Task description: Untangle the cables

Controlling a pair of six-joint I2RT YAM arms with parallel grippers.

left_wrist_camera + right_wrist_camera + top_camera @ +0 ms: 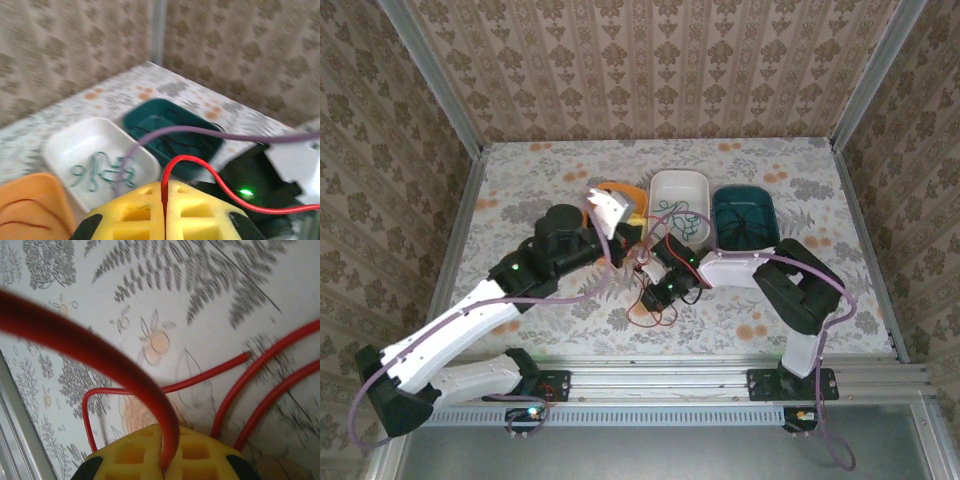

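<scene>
Left gripper (164,212) and right gripper (165,460) clamp red cable (163,187).

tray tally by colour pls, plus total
Orange tray: 1
White tray: 1
Teal tray: 1
Total: 3 trays

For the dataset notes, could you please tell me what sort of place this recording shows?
Probably a staged robot test booth rather than a real room: wallpapered panels in metal framing enclose a floral-covered table, with two arms bolted to an aluminium rail at its near edge.
</scene>
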